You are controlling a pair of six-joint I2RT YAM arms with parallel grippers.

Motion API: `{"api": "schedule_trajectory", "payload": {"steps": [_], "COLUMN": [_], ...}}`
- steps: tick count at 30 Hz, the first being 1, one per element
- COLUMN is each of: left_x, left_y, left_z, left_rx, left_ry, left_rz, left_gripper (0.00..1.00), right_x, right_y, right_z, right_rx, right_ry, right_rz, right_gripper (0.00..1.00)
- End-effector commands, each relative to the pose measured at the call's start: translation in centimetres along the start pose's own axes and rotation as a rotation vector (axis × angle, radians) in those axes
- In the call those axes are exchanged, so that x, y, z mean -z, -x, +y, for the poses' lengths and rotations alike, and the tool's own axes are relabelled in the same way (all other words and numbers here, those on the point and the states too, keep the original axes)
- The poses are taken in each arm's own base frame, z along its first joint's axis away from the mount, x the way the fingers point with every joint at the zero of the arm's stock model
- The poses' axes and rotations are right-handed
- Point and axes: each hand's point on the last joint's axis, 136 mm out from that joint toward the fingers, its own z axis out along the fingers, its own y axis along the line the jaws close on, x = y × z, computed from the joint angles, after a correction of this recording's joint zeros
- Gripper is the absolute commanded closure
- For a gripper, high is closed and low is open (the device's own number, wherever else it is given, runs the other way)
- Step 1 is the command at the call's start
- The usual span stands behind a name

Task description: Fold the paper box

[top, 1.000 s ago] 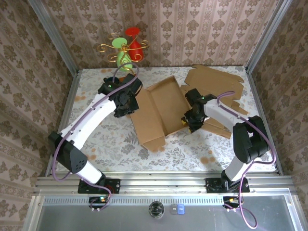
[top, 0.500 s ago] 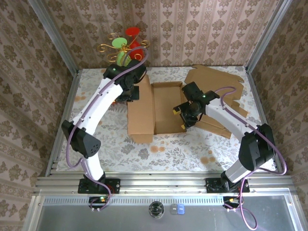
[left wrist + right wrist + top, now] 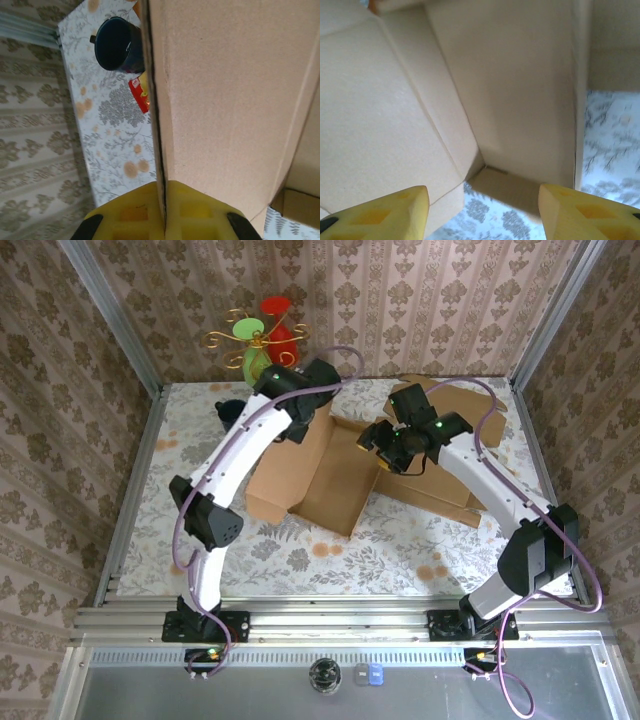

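The paper box (image 3: 330, 480) is plain brown cardboard, only half formed: a shallow tray with low walls standing along some sides and a broad flap spread out toward the counter's left edge. It lies skewed around the middle of the counter, somewhat nearer the far edge, with one corner pointing at the near edge. At its far side one thin panel edge is pinched in the left claw (image 3: 164, 195), and inside, creased panels meet in a corner.
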Motion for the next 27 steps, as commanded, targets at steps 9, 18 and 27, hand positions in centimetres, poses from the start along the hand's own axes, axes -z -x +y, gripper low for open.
{"api": "schedule_trajectory", "payload": {"steps": [9, 18, 27], "left_x": [0.9, 2.4, 2.0], "left_y": [0.9, 3.4, 2.5], "left_z": [-0.6, -5.4, -7.5], "left_rx": [-0.256, -0.508, -0.692], "left_ry": [0.149, 0.107, 0.005], "left_rz": [-0.042, -0.230, -0.259], "left_gripper": [1.00, 1.00, 1.00], "right_x": [2.2, 1.5, -0.5], "right_y": [4.6, 8.7, 7.0], "right_z": [1.2, 2.4, 2.3], "right_rx": [0.529, 0.851, 1.236], "right_ry": [0.169, 0.467, 0.468], "right_rz": [-0.175, -0.366, -0.308], "right_gripper": [0.44, 0.45, 0.42]}}
